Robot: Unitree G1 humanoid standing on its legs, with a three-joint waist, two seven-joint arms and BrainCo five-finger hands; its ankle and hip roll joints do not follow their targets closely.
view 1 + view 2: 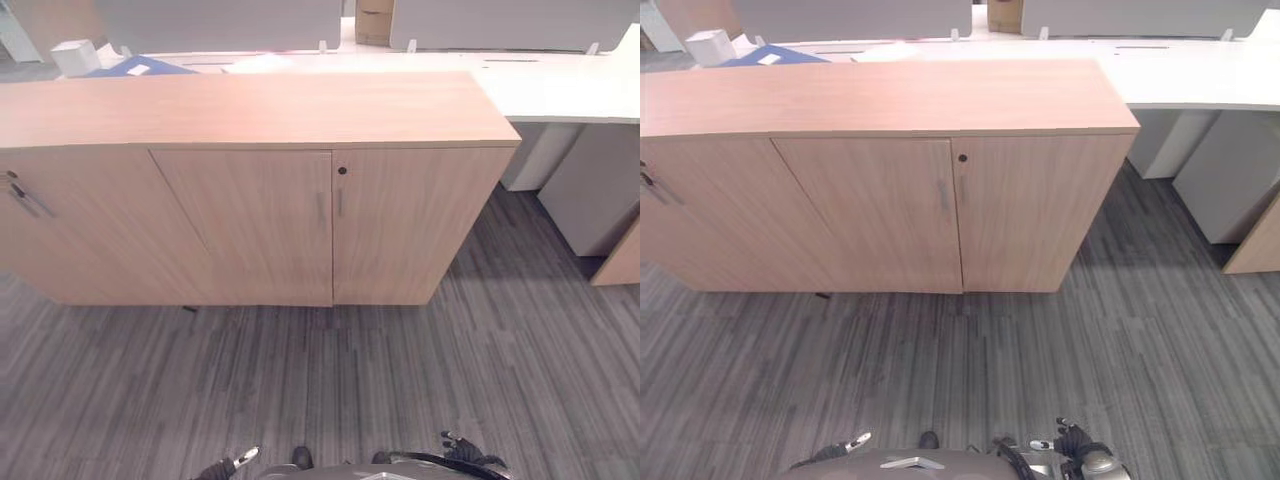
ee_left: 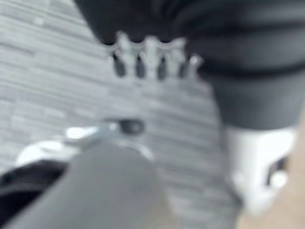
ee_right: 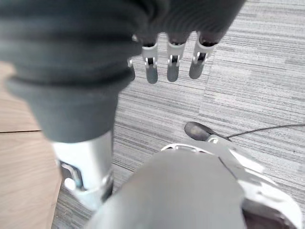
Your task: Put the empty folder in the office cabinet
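Blue folder (image 1: 135, 68), where's it sitting? (deskmonkey)

Left eye view: it lies flat on the white desk (image 1: 560, 85), behind the far left end of the office cabinet (image 1: 250, 110) and just beside a small white box (image 1: 75, 55). Flat blue cover with a little white label on it; the cabinet top hides its near edge. Can't tell from here whether it's empty. (g1watcher)

And the cabinet? (deskmonkey)

Light wood and low, and the two middle doors are shut. They have slim handles (image 1: 321, 207) side by side at the seam, plus a keyhole (image 1: 342, 170) on the right door. Another door further left has its own handle (image 1: 20, 195). Grey screens (image 1: 220, 22) and a cardboard box (image 1: 373, 20) stand behind the desk, and there's striped grey carpet (image 1: 400, 370) in front. Both hands are down at the near edge, well apart from the cabinet. (g1watcher)

Right eye view? (deskmonkey)

Same layout, the folder's in the far left corner past the cabinet top. (g1watcher)

Left wrist view? (deskmonkey)

Left hand (image 2: 151, 52) hangs over the carpet with its fingers (image 2: 140, 67) straight in a row and its thumb (image 2: 126, 127) apart, loose, nothing in it. (g1watcher)

Right wrist view? (deskmonkey)

Right hand (image 3: 172, 57) is the same: relaxed fingers (image 3: 151, 71) pointing down at the carpet, thumb (image 3: 198, 130) off to the side, holding nothing. (g1watcher)
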